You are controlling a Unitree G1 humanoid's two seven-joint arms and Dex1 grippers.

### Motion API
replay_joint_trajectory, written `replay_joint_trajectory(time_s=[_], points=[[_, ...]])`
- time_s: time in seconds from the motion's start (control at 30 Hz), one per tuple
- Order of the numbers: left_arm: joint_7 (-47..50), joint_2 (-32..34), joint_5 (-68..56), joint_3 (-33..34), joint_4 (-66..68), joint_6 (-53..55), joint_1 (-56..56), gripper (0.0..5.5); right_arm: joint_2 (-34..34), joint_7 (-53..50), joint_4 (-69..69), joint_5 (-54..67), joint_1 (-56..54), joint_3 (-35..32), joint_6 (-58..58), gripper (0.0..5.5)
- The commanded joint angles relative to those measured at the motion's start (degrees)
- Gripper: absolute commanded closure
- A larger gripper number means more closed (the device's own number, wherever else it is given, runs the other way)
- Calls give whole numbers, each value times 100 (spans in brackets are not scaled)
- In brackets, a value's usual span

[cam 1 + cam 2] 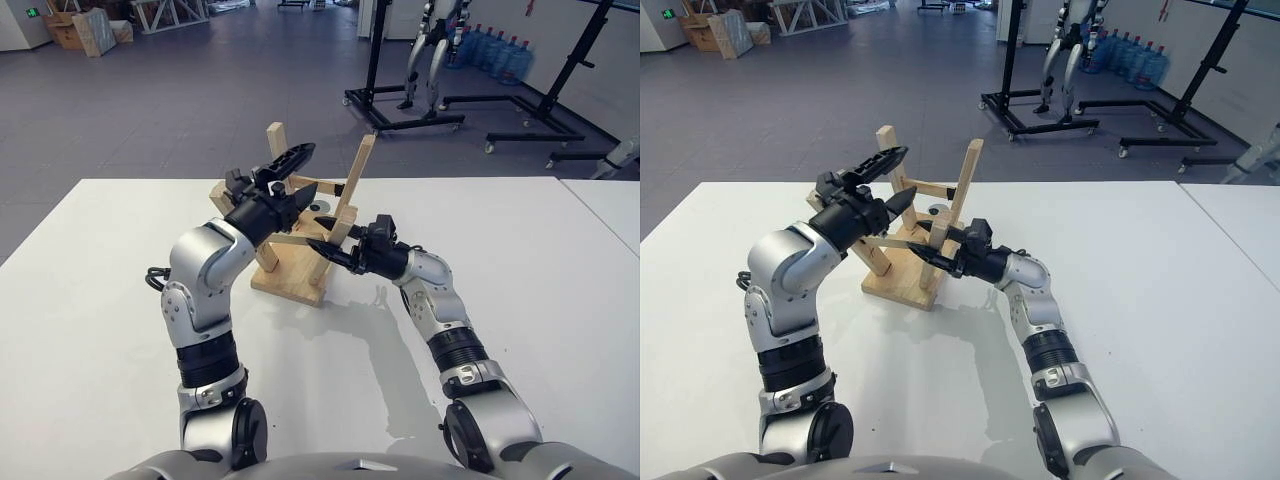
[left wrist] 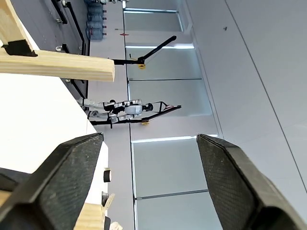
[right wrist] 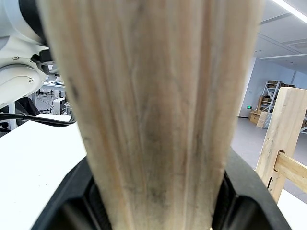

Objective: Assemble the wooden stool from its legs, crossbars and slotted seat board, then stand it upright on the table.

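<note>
On the surface (image 1: pixel 520 260), a tilted leg (image 1: pixel 358 170) is clamped in the right end effector (image 1: pixel 335 240) and should be pressed squarely into the seat board (image 1: pixel 285 282) lying beneath, while the open, empty left end effector (image 1: pixel 303 175) beyond is best closed on the crossbar (image 1: pixel 318 186) for bracing.

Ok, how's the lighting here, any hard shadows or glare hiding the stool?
Left eye view: even light, only soft grey shadows on the white table beside the stool. Left wrist view: the open left gripper shows dark against pale glass panels. Right wrist view: the stool leg is evenly lit, no glare.
</note>
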Motion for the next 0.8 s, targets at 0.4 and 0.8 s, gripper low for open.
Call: replay_joint_trajectory(time_s=[0.4, 0.8], points=[[-139, 601, 130, -876, -315, -543, 805, 195, 56, -55, -77, -81, -96, 64, -16, 345], [-370, 797, 389, -993, -371, -1074, 720, 195, 83, -72, -112, -50, -74, 97, 14, 345]])
